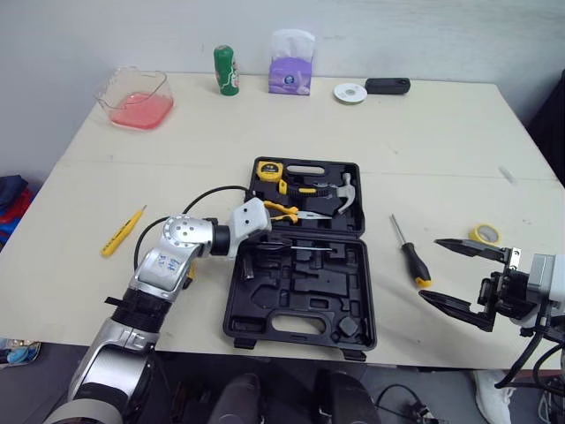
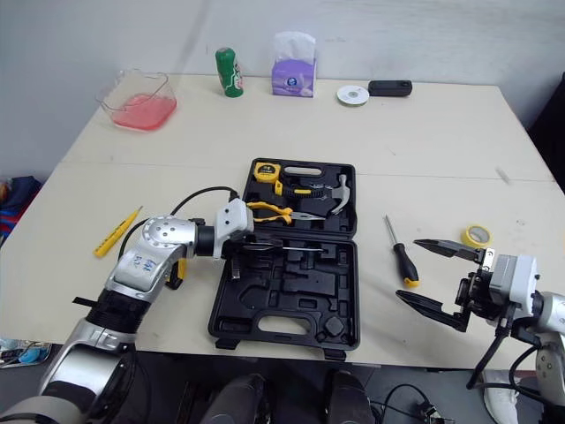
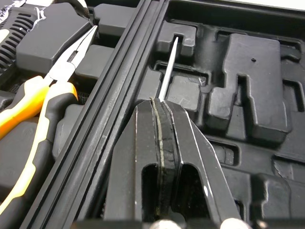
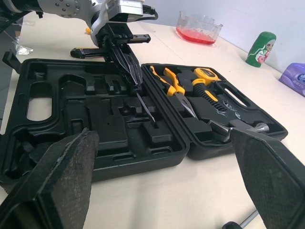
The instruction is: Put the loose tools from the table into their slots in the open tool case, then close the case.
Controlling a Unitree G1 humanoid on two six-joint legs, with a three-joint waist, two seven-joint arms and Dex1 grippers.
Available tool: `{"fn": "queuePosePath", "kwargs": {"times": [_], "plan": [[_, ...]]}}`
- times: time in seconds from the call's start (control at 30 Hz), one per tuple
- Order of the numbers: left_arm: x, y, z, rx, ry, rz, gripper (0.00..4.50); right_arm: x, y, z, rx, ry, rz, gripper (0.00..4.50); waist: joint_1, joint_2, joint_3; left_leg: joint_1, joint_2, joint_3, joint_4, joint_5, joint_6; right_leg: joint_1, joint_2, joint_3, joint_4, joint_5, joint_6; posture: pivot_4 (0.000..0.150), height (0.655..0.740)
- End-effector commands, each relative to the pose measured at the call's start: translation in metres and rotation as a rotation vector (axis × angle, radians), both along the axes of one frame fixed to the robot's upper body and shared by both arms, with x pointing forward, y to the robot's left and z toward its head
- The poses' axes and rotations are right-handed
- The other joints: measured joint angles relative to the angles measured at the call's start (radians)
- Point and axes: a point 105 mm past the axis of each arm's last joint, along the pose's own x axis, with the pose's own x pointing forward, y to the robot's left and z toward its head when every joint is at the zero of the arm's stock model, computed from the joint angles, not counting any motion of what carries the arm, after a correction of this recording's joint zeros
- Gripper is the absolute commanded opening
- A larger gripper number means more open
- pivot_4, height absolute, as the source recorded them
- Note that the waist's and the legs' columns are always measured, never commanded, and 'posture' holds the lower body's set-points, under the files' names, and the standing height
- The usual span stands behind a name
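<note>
left end effector (image 3: 161,107) clamped on thin metal shaft (image 3: 167,71) | shaft's long axis runs beside the hinge, tip toward robot's right, at a slot in tool case (image 1: 300,336) front half | right end effector (image 1: 430,268) spread wide | cream table (image 1: 424,132), white wall (image 1: 424,35)

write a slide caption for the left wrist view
Left pincer shut on a thin metal shaft, its tip at a slot of the open tool case, yellow-handled pliers alongside.
</note>
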Motion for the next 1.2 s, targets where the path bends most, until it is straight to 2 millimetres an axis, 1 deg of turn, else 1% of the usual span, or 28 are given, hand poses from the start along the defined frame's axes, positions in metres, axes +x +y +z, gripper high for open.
{"fn": "queuePosePath", "kwargs": {"times": [0.03, 0.27, 0.4, 0.53, 0.67, 0.83, 0.9, 0.93, 0.97, 1.03, 1.07, 1.1, 1.13, 1.17, 1.2], "plan": [[0.001, -0.004, 0.002, 0.006, -0.019, -0.008, 0.05, -0.003, 0.002, 0.005, -0.002, -0.030, 0.005, 4.50, 0.000, 0.000, 0.000, 0.000, 0.000, 0.000, 0.000, 0.000, 0.000, 0.000, 0.000, 0.000, 0.000, 0.000, 0.000, 0.150, 0.7400], [0.007, -0.002, -0.015, 0.053, 0.047, 0.062, 0.05, -0.005, 0.002, 0.004, -0.002, -0.029, -0.004, 4.50, 0.001, 0.000, 0.000, 0.001, 0.000, 0.000, 0.000, 0.000, 0.000, 0.001, 0.000, 0.000, 0.000, 0.000, 0.000, 0.150, 0.7400], [0.003, -0.002, -0.033, 0.144, 0.108, 0.070, 0.05, -0.006, 0.002, 0.002, 0.001, -0.028, -0.009, 4.50, 0.003, -0.001, -0.001, 0.003, 0.000, 0.000, 0.000, 0.000, 0.000, 0.003, 0.000, 0.001, 0.000, 0.000, 0.000, 0.150, 0.7400], [0.001, 0.002, -0.045, 0.201, 0.167, 0.098, 0.05, -0.005, 0.002, 0.002, 0.003, -0.030, -0.014, 4.50, 0.002, 0.000, -0.002, 0.005, 0.000, 0.001, 0.000, 0.000, 0.000, 0.004, -0.001, 0.002, 0.001, 0.000, 0.000, 0.150, 0.7400], [-0.002, 0.008, -0.064, 0.258, 0.243, 0.132, 0.05, -0.005, 0.002, 0.002, 0.006, -0.031, -0.019, 4.50, 0.001, 0.000, -0.007, 0.007, 0.000, 0.001, 0.000, 0.000, 0.000, 0.005, -0.002, 0.002, 0.001, 0.000, 0.000, 0.150, 0.7400], [-0.008, 0.018, -0.094, 0.313, 0.302, 0.165, 0.05, -0.004, 0.004, -0.001, 0.014, -0.032, -0.022, 4.50, 0.000, 0.006, -0.019, 0.010, 0.001, 0.001, -0.002, -0.001, -0.001, 0.008, -0.003, 0.003, -0.001, 0.000, 0.000, 0.150, 0.7400], [-0.010, 0.020, -0.098, 0.301, 0.320, 0.176, 0.05, -0.004, 0.004, -0.002, 0.016, -0.031, -0.024, 4.50, 0.000, 0.007, -0.026, 0.012, 0.001, 0.000, -0.002, -0.001, -0.002, 0.010, -0.004, 0.003, -0.004, 0.000, 0.000, 0.150, 0.7400], [-0.009, 0.019, -0.095, 0.284, 0.297, 0.168, 0.05, -0.004, 0.003, -0.003, 0.017, -0.029, -0.026, 4.50, -0.001, 0.008, -0.028, 0.013, 0.002, 0.000, -0.003, -0.002, -0.002, 0.011, -0.004, 0.003, -0.007, 0.000, 0.000, 0.150, 0.7400], [-0.009, 0.014, -0.085, 0.225, 0.273, 0.144, 0.05, -0.002, 0.003, -0.003, 0.024, -0.028, -0.035, 4.50, -0.002, 0.009, -0.029, 0.016, 0.002, 0.000, -0.004, -0.002, -0.002, 0.014, -0.004, 0.003, -0.008, 0.000, 0.000, 0.150, 0.7400], [-0.007, 0.002, -0.055, 0.088, 0.177, 0.071, 0.05, 0.001, 0.002, -0.003, 0.032, -0.019, -0.049, 4.50, -0.007, 0.010, -0.030, 0.023, 0.003, 0.001, -0.005, -0.005, -0.003, 0.020, -0.004, 0.004, -0.010, -0.001, -0.001, 0.150, 0.7400], [-0.007, -0.001, -0.045, 0.048, 0.141, 0.051, 0.05, 0.002, 0.002, -0.003, 0.030, -0.016, -0.049, 4.50, -0.011, 0.011, -0.030, 0.023, 0.004, 0.001, -0.005, -0.006, -0.003, 0.020, -0.004, 0.004, -0.010, -0.001, -0.002, 0.150, 0.7400], [-0.007, -0.002, -0.028, -0.005, 0.079, 0.017, 0.05, 0.005, 0.000, -0.003, 0.033, -0.007, -0.074, 4.50, -0.015, 0.011, -0.030, 0.023, 0.004, 0.001, -0.006, -0.006, -0.003, 0.019, -0.004, 0.004, -0.010, -0.001, -0.002, 0.150, 0.7400], [-0.008, -0.003, -0.018, -0.037, 0.038, -0.005, 0.05, 0.008, -0.001, -0.002, 0.035, -0.001, -0.093, 4.50, -0.018, 0.010, -0.029, 0.021, 0.004, 0.001, -0.006, -0.006, -0.003, 0.017, -0.004, 0.004, -0.010, -0.001, -0.002, 0.150, 0.7400], [-0.008, 0.000, -0.001, -0.091, 0.007, -0.008, 0.05, 0.017, -0.007, -0.003, 0.027, 0.028, -0.165, 4.50, -0.019, 0.009, -0.028, 0.019, 0.004, 0.001, -0.005, -0.006, -0.003, 0.015, -0.004, 0.003, -0.009, -0.001, -0.002, 0.150, 0.7400], [-0.008, 0.002, 0.010, -0.127, -0.012, -0.009, 0.05, 0.022, -0.011, -0.004, 0.019, 0.048, -0.218, 4.50, -0.021, 0.009, -0.028, 0.017, 0.004, 0.001, -0.005, -0.006, -0.003, 0.013, -0.004, 0.003, -0.009, -0.001, -0.002, 0.150, 0.7400]]}}
